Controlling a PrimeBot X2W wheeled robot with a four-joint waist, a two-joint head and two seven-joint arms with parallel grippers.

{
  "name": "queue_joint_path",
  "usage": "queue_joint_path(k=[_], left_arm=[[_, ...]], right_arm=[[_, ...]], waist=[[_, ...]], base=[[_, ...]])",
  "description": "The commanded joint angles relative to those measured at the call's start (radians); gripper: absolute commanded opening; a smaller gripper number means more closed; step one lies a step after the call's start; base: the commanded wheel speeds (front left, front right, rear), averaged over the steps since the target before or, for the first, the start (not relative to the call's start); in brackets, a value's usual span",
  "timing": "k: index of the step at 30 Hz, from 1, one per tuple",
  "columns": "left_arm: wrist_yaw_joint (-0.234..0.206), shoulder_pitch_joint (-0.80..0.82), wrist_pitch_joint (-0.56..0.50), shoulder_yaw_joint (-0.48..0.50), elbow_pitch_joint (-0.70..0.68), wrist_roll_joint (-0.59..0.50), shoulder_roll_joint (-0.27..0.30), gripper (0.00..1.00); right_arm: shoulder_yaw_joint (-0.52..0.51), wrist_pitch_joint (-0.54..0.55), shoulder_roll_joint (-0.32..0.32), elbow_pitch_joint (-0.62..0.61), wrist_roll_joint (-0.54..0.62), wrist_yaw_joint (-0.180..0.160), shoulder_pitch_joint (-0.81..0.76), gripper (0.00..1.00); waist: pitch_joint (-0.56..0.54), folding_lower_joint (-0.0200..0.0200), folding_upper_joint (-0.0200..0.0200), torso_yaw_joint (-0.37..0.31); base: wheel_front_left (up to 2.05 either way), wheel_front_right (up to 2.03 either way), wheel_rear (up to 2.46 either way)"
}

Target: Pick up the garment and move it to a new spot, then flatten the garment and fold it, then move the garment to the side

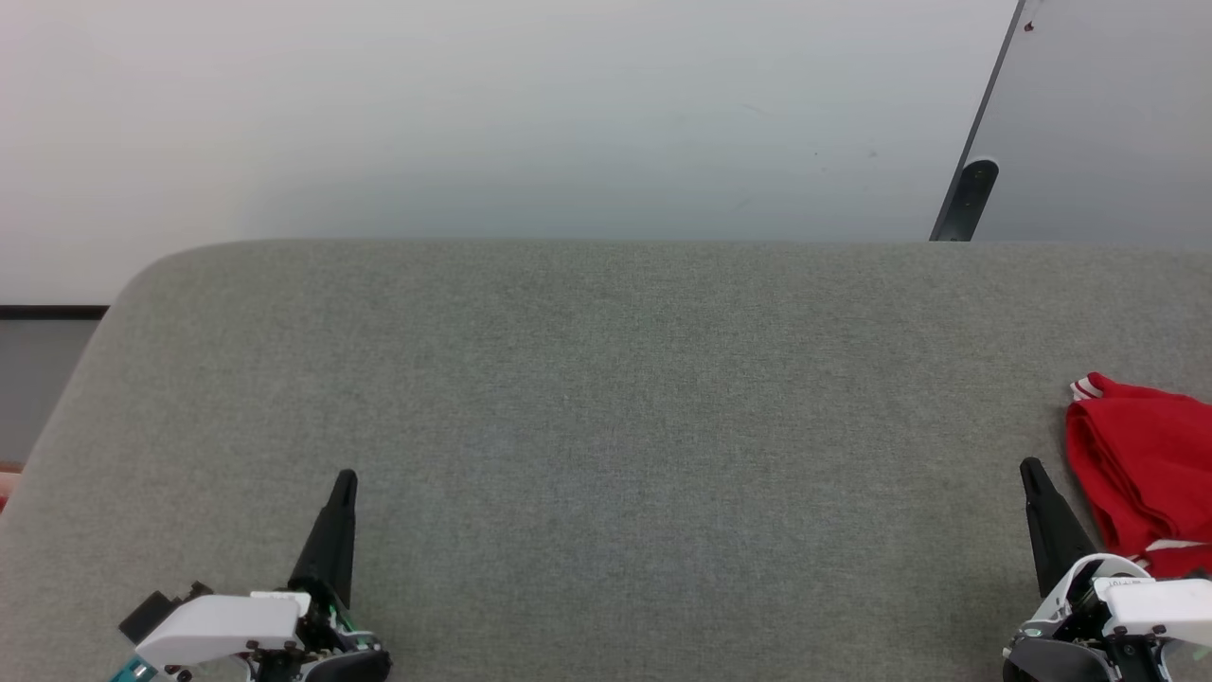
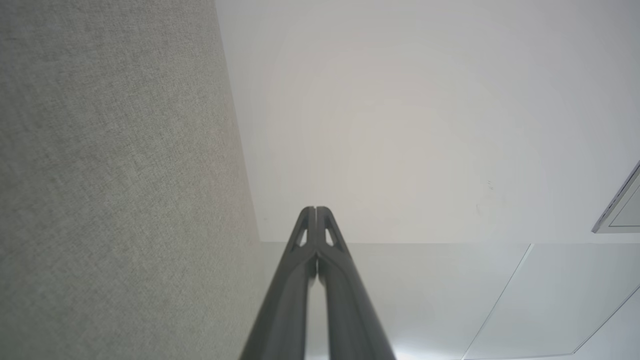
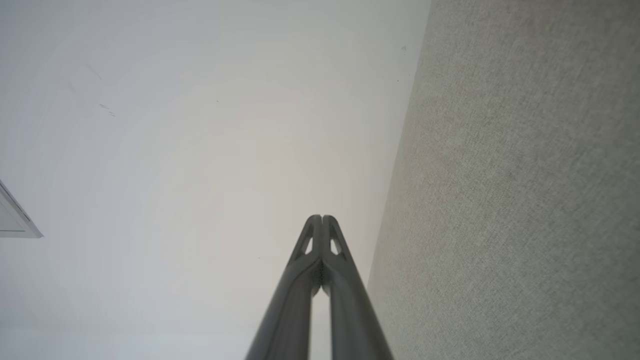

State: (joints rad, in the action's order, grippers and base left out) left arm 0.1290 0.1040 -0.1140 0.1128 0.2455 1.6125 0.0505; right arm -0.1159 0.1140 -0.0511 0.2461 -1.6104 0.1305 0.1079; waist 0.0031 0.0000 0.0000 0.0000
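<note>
- The bright red soft-fabric sports garment [image 1: 1146, 464] lay folded at the far right of the grey-green cloth-covered worktop [image 1: 606, 379], just beside the right claw [image 1: 1032, 471] and partly cut off by the head view's edge.
- The right claw's two long dark fingers were pressed together tip to tip and gripped nothing. The left claw [image 1: 346, 481], at the lower left and well apart from the garment, was likewise shut and empty.
- Both claws pointed away from the robot toward the pale wall [image 1: 473, 114] and sat low over the worktop, in what looked like a rest pose with neither arm at work. They did not touch the cloth surface.
- The garment's place out at the edge would suit either a piece awaiting pickup or a piece already set aside. The pictures did not settle which.
- Its visible part ran near to far, with soft creases slanting from far left to near right.
- A white-and-red striped trim [image 1: 1087, 386] sat at the far-left corner and pointed toward the back of the worktop. A second white stripe showed at the near end, by the right claw's white housing.
- The garment's full length, and so its true long axis, lay beyond the frame.
</note>
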Motion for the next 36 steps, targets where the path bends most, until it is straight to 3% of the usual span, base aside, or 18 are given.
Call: queue_joint_path(k=[1,36], left_arm=[[0.005,0.011,-0.001,0.002,0.002,0.003,-0.001,0.00],[0.005,0.011,-0.003,0.004,0.002,0.001,-0.001,0.00]], right_arm=[[0.004,-0.002,0.004,0.001,-0.004,0.000,0.003,0.00],[0.004,-0.002,0.003,0.000,-0.005,0.000,0.003,0.00]], waist=[[0.000,0.0000,0.0000,0.000],[0.000,0.0000,0.0000,0.000]], base=[[0.00,0.00,0.00],[0.00,0.00,0.00]])
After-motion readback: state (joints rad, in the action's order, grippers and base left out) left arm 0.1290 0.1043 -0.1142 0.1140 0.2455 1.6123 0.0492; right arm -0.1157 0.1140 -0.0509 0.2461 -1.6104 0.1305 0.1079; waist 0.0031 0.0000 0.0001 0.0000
